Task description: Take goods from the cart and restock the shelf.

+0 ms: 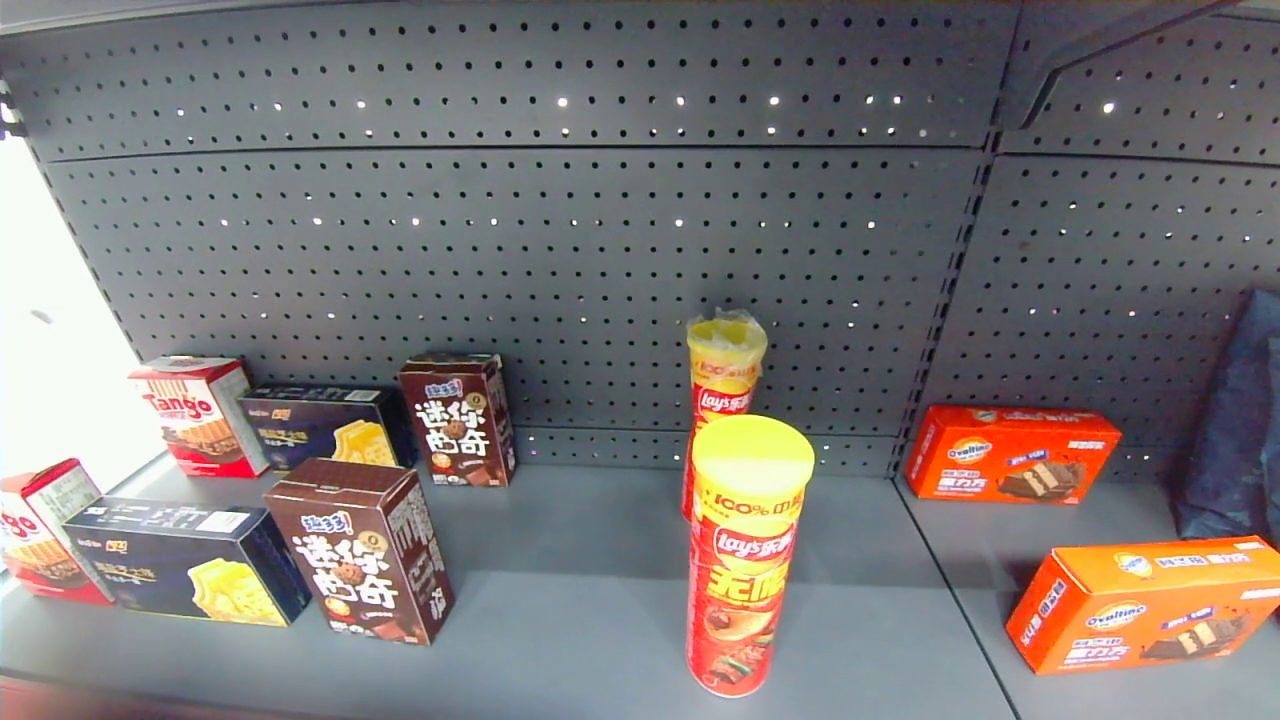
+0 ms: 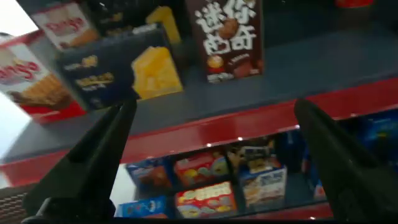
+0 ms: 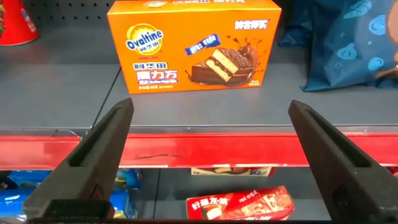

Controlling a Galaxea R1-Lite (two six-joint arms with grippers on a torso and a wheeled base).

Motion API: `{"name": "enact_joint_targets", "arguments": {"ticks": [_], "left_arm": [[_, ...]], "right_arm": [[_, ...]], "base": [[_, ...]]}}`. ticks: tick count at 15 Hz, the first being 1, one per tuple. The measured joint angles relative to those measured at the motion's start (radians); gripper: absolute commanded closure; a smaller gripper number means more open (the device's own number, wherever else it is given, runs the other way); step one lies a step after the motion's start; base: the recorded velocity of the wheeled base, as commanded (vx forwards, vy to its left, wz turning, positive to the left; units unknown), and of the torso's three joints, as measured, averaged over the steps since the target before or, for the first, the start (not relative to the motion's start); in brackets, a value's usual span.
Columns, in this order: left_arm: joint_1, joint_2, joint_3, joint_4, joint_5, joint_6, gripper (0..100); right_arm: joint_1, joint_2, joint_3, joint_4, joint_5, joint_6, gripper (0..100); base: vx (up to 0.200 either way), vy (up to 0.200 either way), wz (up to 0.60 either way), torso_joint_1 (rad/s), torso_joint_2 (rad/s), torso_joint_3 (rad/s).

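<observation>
Plainly held nothing: left gripper [image 2: 212,104] spread wide before the shelf [image 2: 298,68] front, right gripper [image 3: 210,104] splayed likewise. Faced the orange box [image 3: 193,43], upright on the shelf just beyond the right fingertips and apart from them. Judged such a carton light, stiff yet crushable, smooth-skinned; best pinched gently across its narrow depth. Reckoned the chip can [image 1: 745,570] tall and tippy, better taken mid-body.
</observation>
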State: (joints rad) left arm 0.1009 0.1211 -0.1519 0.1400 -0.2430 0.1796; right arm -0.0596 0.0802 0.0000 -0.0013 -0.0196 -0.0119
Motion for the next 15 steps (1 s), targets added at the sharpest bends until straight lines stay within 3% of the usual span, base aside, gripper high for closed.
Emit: {"name": "enact_joint_targets", "arguments": {"ticks": [1,2,4,6,7,11,12,14,15], "left_arm": [[0.067,-0.010,0.034,-0.011,-0.052,-0.043,0],[0.105,-0.018,0.053,-0.020,-0.039,-0.059,0],[0.137,-0.028,0.069,-0.024,0.117,-0.092,0],[0.144,-0.033,0.075,-0.027,0.314,-0.106,0],[0.144,-0.034,0.079,-0.031,0.340,-0.110,0],[0.141,-0.037,0.091,-0.059,0.295,-0.106,0],[0.142,-0.037,0.100,-0.085,0.294,-0.090,0],[0.142,-0.038,0.132,-0.198,0.276,-0.023,0],[0.142,-0.038,0.142,-0.196,0.247,-0.004,0]], "right_arm": [[0.000,0.000,0.000,0.000,0.000,0.000,0],[0.000,0.000,0.000,0.000,0.000,0.000,0],[0.000,0.000,0.000,0.000,0.000,0.000,0],[0.000,0.001,0.000,0.000,0.000,0.000,0],[0.000,0.001,0.000,0.000,0.000,0.000,0],[0.000,0.001,0.000,0.000,0.000,0.000,0],[0.000,0.001,0.000,0.000,0.000,0.000,0],[0.000,0.002,0.000,0.000,0.000,0.000,0],[0.000,0.002,0.000,0.000,0.000,0.000,0]], "base": [[0.000,0.000,0.00,0.000,0.00,0.000],[0.000,0.000,0.00,0.000,0.00,0.000],[0.000,0.000,0.00,0.000,0.00,0.000],[0.000,0.000,0.00,0.000,0.00,0.000],[0.000,0.000,0.00,0.000,0.00,0.000],[0.000,0.000,0.00,0.000,0.00,0.000],[0.000,0.000,0.00,0.000,0.00,0.000],[0.000,0.000,0.00,0.000,0.00,0.000],[0.000,0.000,0.00,0.000,0.00,0.000]]}}
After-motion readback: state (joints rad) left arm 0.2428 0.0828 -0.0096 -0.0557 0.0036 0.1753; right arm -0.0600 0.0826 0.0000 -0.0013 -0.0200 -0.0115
